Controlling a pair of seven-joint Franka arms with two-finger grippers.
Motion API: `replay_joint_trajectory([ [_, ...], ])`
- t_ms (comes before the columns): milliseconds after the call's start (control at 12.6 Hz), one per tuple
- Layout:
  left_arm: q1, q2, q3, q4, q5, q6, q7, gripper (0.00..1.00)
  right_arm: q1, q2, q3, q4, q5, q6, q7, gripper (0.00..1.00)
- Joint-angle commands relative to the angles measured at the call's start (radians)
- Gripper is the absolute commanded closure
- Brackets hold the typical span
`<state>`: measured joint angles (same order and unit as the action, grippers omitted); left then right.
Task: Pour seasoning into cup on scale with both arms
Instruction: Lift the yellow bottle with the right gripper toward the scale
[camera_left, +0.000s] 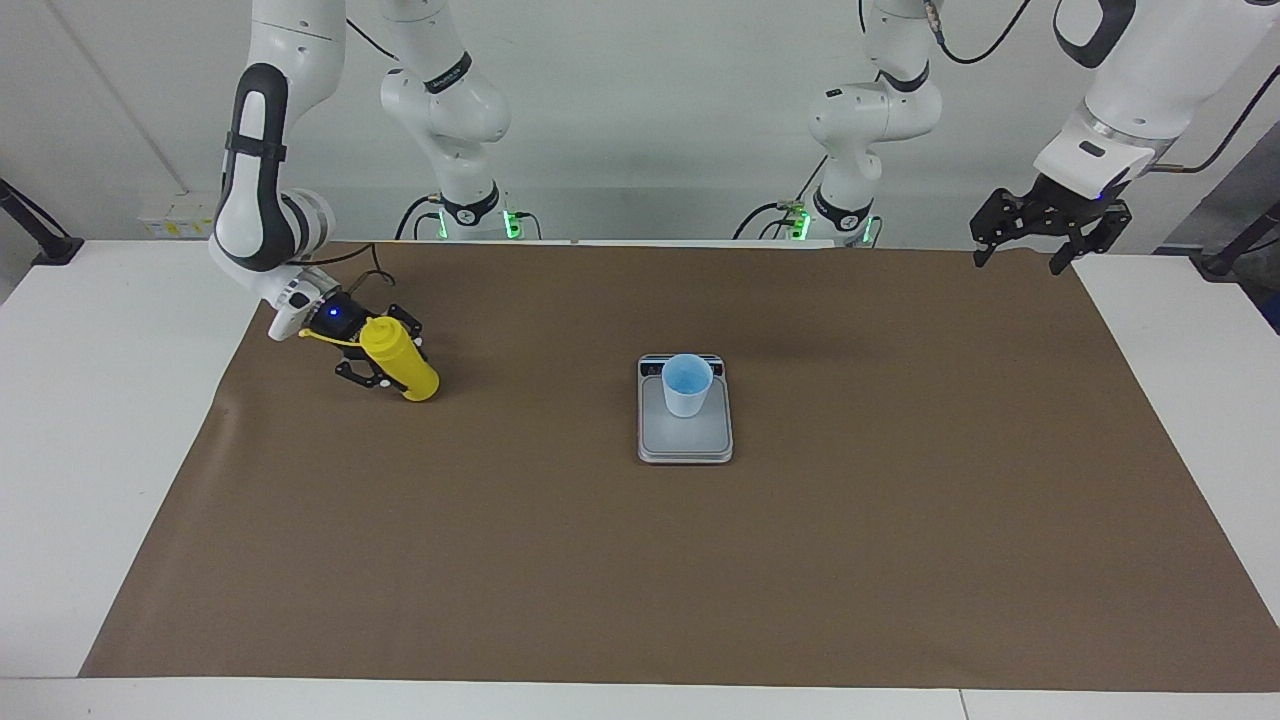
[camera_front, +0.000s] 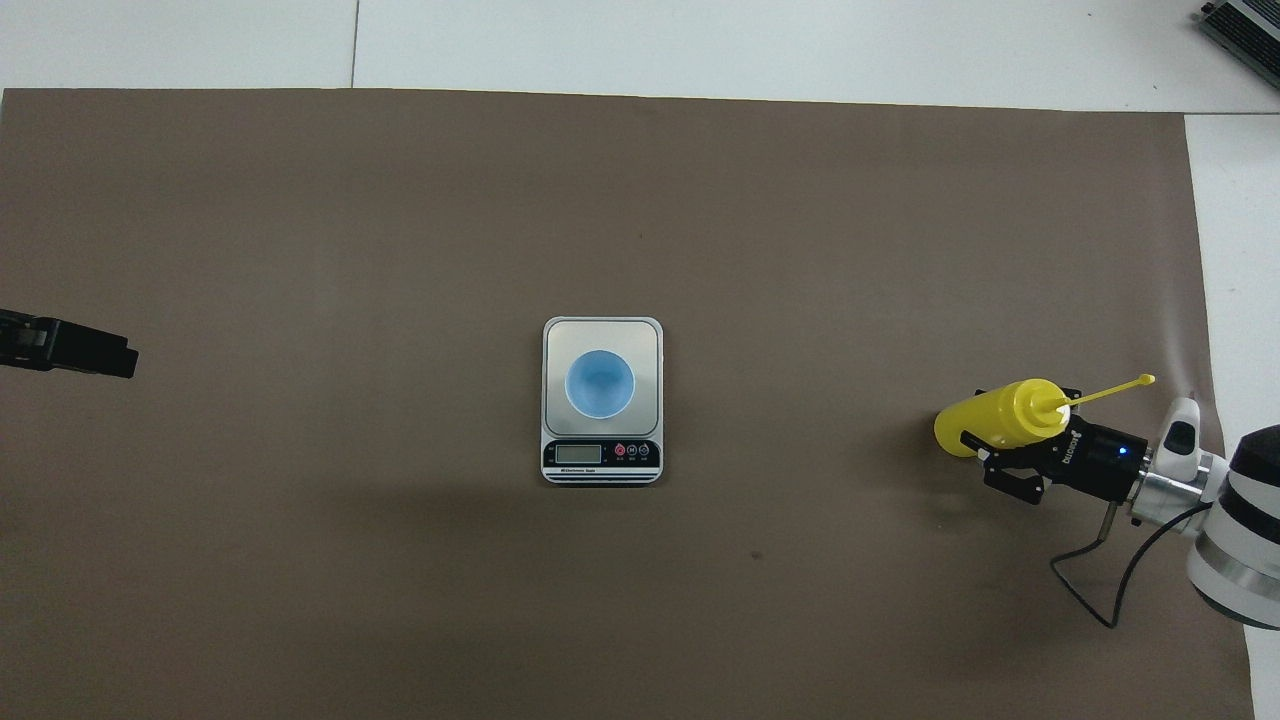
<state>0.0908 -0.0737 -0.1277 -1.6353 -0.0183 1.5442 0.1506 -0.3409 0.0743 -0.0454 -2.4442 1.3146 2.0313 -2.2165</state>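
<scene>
R gripper (camera_left: 385, 362) clamps tilted yellow squeeze bottle (camera_left: 399, 358) near its top, L gripper (camera_left: 1037, 232) waits wide; cup (camera_left: 687, 384) on scale (camera_left: 685, 432) well apart, bottle could slip w/ lift.

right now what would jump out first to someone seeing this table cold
The yellow squeeze bottle stands out most: it leans at the right arm's end of the brown mat, with the right claw shut on it. Next is the light blue cup, upright on the silver scale at the mat's middle. The left claw waits open in the air over the mat's edge at the left arm's end.
</scene>
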Motion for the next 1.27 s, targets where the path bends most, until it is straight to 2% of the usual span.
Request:
replay_joint_trajectory([
  [0, 0.01, -0.021, -0.006, -0.014, 0.012, -0.013, 0.003, 0.0, 0.039, -0.013, 0.007, 0.05, 0.025, -0.01, 0.027, 0.85],
  [395, 0.01, -0.021, -0.006, -0.015, 0.011, -0.013, 0.003, 0.0, 0.163, -0.048, 0.009, 0.128, 0.009, 0.055, 0.208, 0.85],
  [712, 0.01, -0.021, -0.006, -0.014, 0.012, -0.013, 0.003, 0.0, 0.307, -0.088, 0.01, 0.155, 0.006, 0.208, 0.381, 0.85],
  [949, 0.01, -0.021, -0.006, -0.014, 0.012, -0.013, 0.003, 0.0, 0.39, -0.091, 0.01, 0.165, 0.006, 0.259, 0.434, 0.85],
  [1186, 0.01, -0.021, -0.006, -0.015, 0.011, -0.013, 0.003, 0.0, 0.491, -0.091, 0.01, 0.165, 0.005, 0.398, 0.472, 0.84],
])
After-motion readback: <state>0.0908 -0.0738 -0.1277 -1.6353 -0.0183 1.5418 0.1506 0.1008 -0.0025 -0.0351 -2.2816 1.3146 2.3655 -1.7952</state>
